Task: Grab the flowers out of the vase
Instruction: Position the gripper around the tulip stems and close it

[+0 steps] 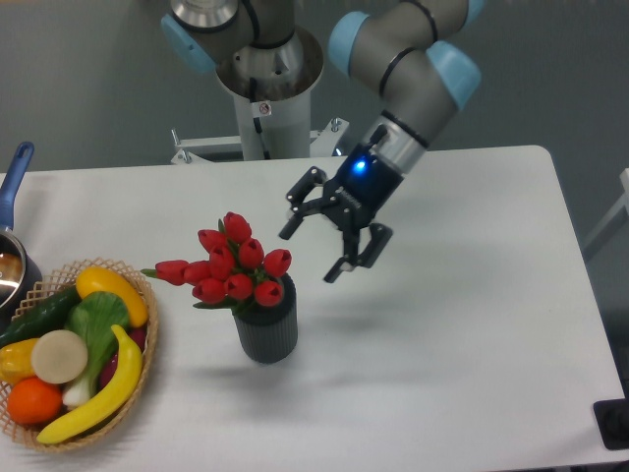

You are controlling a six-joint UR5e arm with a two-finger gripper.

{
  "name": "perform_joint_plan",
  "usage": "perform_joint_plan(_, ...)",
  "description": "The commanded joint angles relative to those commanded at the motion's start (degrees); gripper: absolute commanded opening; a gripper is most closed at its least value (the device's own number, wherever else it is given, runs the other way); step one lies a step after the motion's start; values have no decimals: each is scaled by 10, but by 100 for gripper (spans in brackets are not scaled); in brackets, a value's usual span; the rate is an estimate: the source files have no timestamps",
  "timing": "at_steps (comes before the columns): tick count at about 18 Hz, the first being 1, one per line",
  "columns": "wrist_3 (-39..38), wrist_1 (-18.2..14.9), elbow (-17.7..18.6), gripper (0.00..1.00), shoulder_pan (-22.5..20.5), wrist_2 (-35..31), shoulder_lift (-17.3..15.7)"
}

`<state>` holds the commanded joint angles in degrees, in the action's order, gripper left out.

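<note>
The flowers (231, 265), a bunch of red tulip buds with green leaves, stand in the dark grey ribbed vase (266, 328) left of the table's middle. My gripper (310, 254) hangs open just to the right of the buds and slightly above them, its two dark fingers spread wide with nothing between them. A blue light glows on its wrist. It touches neither the flowers nor the vase.
A wicker basket (133, 396) of toy fruit and vegetables sits at the front left. A pot with a blue handle (14, 177) is at the left edge. The robot's base column (269, 108) stands behind the table (472, 374).
</note>
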<state>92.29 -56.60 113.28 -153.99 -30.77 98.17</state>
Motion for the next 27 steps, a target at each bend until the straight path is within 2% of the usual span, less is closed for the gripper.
perform_joint_plan(3, 1, 1, 8, 100, 5, 29, 11)
perform_joint_plan(8, -3, 0, 7, 100, 15, 39, 20)
perform_joint_plan(27, -3, 11, -11, 100, 40, 39, 47)
